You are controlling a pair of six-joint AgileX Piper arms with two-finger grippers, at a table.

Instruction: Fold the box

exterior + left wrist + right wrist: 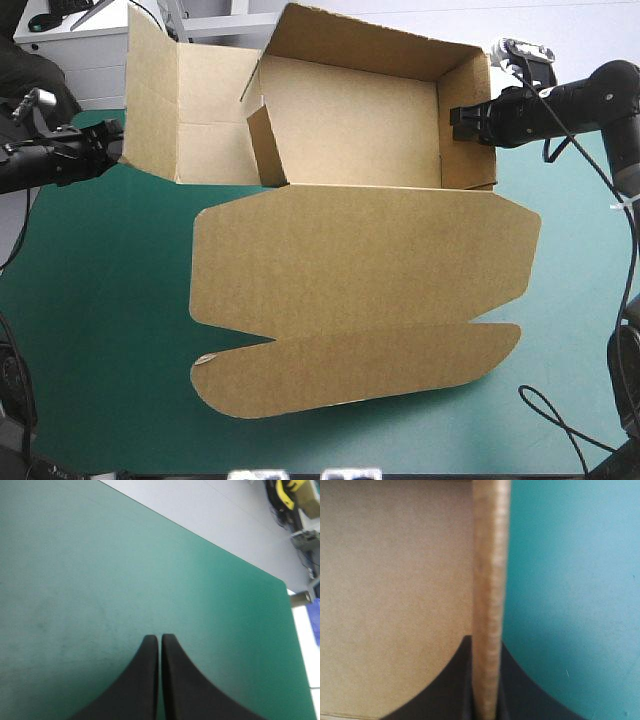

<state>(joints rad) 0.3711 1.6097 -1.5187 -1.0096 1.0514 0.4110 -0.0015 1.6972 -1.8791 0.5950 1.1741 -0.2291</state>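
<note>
Now the box (350, 130) on the worktop (100, 330) has one raised wall pinched between the right fingers (440, 695), and the left fingers (140, 680), pressed together and empty, likely must fold the other wall in next.

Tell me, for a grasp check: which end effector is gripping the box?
The right end effector: the box's wall sits between its fingers. The left end effector is shut on nothing.
</note>
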